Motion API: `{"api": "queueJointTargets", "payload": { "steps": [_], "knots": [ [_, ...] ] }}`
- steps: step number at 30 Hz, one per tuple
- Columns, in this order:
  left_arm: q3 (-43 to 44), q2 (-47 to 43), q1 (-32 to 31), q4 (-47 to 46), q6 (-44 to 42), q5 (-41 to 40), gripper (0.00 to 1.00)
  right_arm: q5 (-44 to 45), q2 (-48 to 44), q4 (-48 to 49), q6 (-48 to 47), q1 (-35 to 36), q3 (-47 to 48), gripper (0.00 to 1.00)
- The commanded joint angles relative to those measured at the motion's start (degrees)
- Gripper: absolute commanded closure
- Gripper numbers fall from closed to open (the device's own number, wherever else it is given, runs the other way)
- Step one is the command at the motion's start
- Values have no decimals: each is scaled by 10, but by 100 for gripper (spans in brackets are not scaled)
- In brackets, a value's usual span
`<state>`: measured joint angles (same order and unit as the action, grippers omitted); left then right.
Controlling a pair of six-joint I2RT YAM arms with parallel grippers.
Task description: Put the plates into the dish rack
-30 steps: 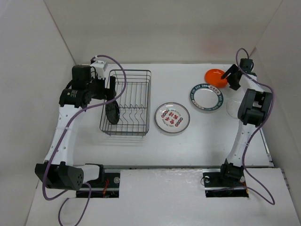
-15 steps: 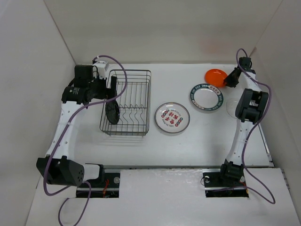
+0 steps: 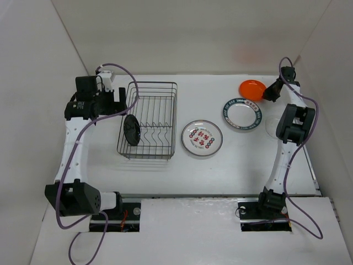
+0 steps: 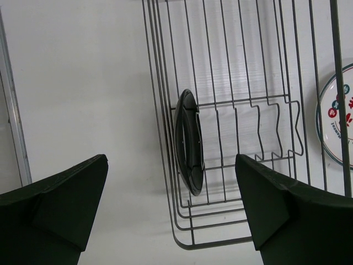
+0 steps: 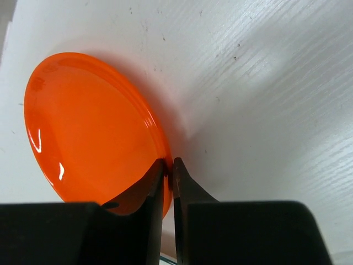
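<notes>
Top external view showed the dish rack [image 3: 148, 120] resting on the white table [image 3: 220, 171], with the small black plate [image 3: 131, 130] standing on edge inside it, against the rack's left wall toward its near end. The left gripper [image 4: 171, 160] hung just outside that left wall, nearer the far corner, its fingers spread wide and holding nothing; from the left wrist, the black plate appeared upright between the wires, clear of both fingers. Just right of the rack lay the white plate with red and black marks [image 3: 202, 137], flat on the table. Farther right of the rack sat the green-rimmed plate [image 3: 241, 113], and beyond it a clear glass plate [image 3: 271, 127] showed only faintly, partly behind the right arm. The orange plate [image 5: 94, 127] lay well to the right of the rack, level with its far end. The right gripper [image 5: 169, 165] had its fingers drawn narrow, pinching that plate's rim between them, the plate tilted slightly against the table.
</notes>
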<state>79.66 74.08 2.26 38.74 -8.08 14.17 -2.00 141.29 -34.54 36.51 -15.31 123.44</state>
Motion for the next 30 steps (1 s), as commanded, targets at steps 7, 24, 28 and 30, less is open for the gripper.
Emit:
{"api": "queueJointTargets", "payload": {
  "steps": [7,24,28,30],
  "knots": [
    [50,27,4,-48,-5,45,0,31,-115,145,113,0,-50,100],
    [199,157,-14,-66,17,157,0,-217,-145,398,159,25,-158,100],
    [218,157,-31,-73,3,205,0,-267,-190,431,118,78,-199,100],
    [233,163,-31,-73,8,244,0,-278,-212,436,95,105,-214,100]
  ]
}}
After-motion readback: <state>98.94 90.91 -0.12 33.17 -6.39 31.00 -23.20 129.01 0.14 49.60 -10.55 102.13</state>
